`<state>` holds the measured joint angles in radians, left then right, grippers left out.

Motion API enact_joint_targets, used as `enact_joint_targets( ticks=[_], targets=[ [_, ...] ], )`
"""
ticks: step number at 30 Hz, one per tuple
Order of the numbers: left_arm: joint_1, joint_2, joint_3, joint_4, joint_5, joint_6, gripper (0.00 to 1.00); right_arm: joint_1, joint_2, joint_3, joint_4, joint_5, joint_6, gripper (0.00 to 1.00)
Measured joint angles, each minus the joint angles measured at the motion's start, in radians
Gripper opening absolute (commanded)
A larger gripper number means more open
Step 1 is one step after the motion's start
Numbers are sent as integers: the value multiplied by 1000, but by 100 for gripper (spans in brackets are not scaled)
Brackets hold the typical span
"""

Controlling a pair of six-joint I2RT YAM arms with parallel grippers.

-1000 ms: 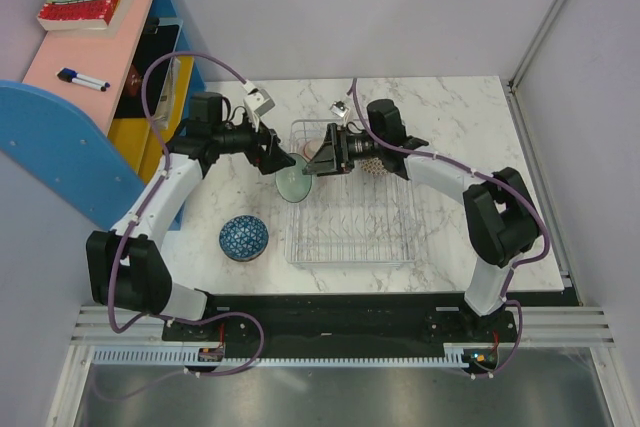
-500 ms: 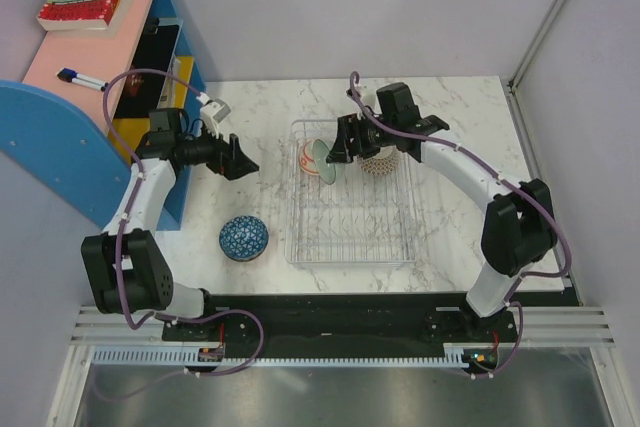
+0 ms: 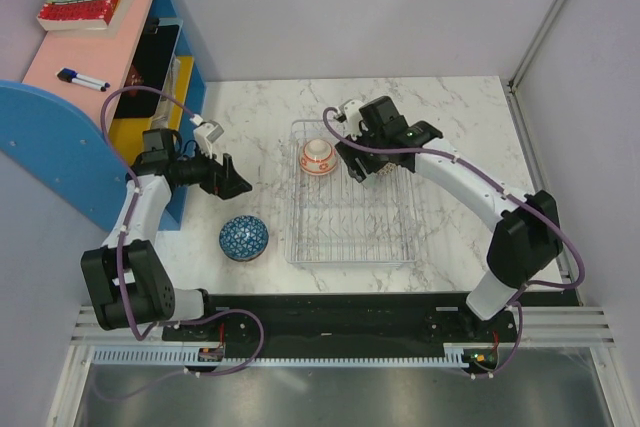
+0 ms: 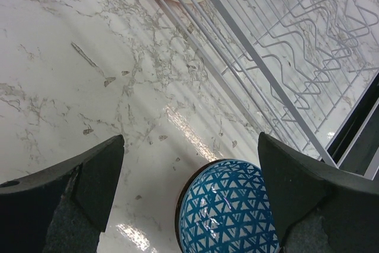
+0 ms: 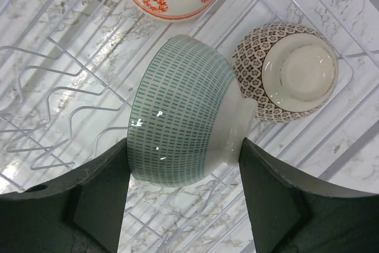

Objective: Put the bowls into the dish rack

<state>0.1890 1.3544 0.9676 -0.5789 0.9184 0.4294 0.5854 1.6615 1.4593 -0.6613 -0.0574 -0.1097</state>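
Dish rack [image 3: 350,237] holds an orange bowl [image 3: 317,156] at its far left and a brown bowl [image 5: 290,72] at far right. The right gripper [image 5: 183,155] pinches a green-striped bowl [image 5: 177,105] beside them, seemingly clear of the wires. The left gripper [image 4: 190,143], jaws spread wide, hovers over the blue bowl [image 4: 228,211] left of the rack.

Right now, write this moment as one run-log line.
left end effector: open, near blue bowl | right end effector: gripping teal striped bowl over dish rack | racked: orange bowl, brown bowl

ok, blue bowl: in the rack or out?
Out. The blue bowl rests on the marble table, left of the dish rack, apart from it.
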Motion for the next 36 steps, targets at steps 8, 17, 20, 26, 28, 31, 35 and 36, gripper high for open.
enact_joint_targets(
  ticks=[8, 17, 20, 26, 28, 31, 35, 36],
  targets=[
    [8, -9, -16, -1, 8, 8, 100, 105, 19, -18, 8, 209, -87, 0],
    [13, -9, -19, -1, 12, 11, 100, 152, 143, -16, 20, 346, -172, 0],
    [13, -9, -19, -1, 24, 11, 100, 179, 171, 5, 29, 381, -204, 0],
    [13, -9, -23, 0, 31, 17, 100, 221, 214, 42, 28, 428, -265, 0],
    [13, -9, -25, 0, 33, 18, 100, 233, 230, 53, 28, 444, -289, 0],
    [16, -9, -26, 0, 34, 21, 100, 250, 252, 67, 26, 471, -323, 0],
    [18, -9, -26, 0, 35, 24, 100, 274, 279, 72, 29, 512, -383, 4],
    [18, -9, -26, -1, 35, 25, 100, 278, 285, 73, 29, 519, -395, 5]
  ],
)
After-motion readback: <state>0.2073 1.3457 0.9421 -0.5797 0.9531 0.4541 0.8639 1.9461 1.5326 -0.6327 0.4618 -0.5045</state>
